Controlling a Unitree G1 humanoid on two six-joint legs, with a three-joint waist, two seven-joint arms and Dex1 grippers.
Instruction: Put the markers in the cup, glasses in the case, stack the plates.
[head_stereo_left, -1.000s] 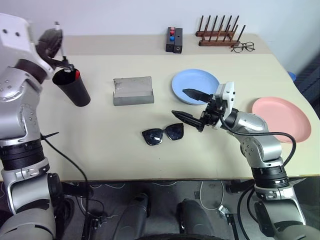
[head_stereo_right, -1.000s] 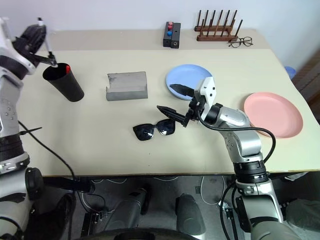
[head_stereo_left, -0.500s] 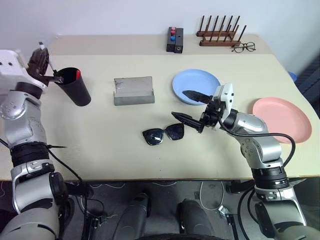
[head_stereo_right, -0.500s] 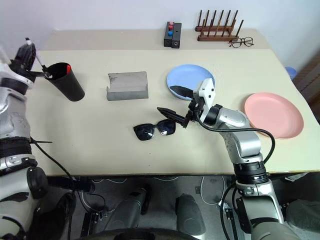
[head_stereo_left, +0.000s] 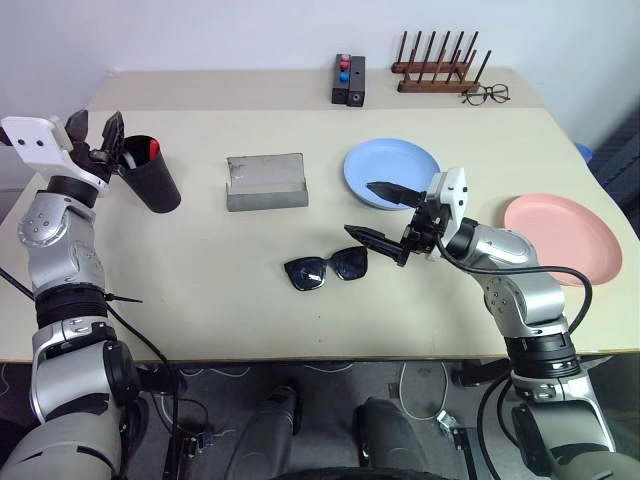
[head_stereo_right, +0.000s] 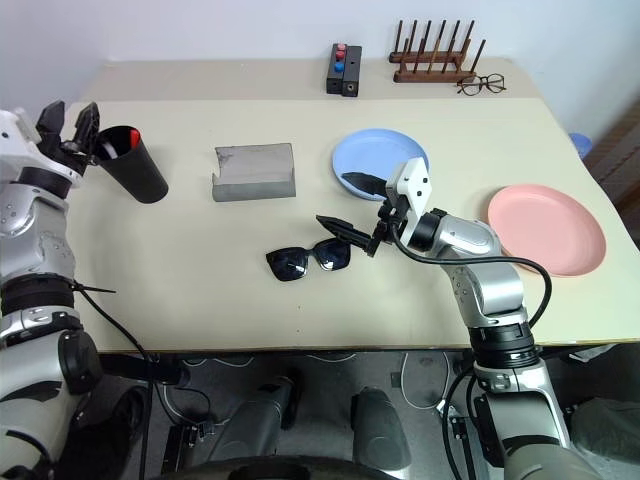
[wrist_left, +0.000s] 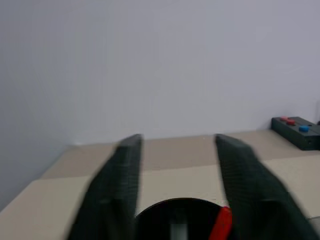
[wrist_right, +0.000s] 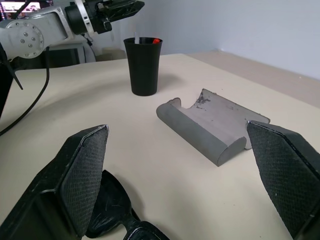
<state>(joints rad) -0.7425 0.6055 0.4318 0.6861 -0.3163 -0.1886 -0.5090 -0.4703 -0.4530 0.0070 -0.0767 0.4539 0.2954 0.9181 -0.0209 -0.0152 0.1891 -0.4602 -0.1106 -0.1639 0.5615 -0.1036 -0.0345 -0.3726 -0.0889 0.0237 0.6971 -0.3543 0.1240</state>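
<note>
From the head I see my left gripper (head_stereo_left: 97, 140) spread empty beside the cup (head_stereo_left: 150, 174), whose marker (wrist_left: 220, 224) shows best in the left wrist view, then case (head_stereo_left: 266, 181), glasses (head_stereo_left: 326, 270) by my wide-open right gripper (head_stereo_left: 378, 213), blue plate (head_stereo_left: 392, 172), pink plate (head_stereo_left: 562, 238).

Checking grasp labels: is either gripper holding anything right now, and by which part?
Nothing is held: left gripper open by the cup, right gripper open beside the sunglasses.

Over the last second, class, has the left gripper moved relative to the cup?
Yes. The left gripper has dropped from above the cup to beside its rim, fingers now open.
</note>
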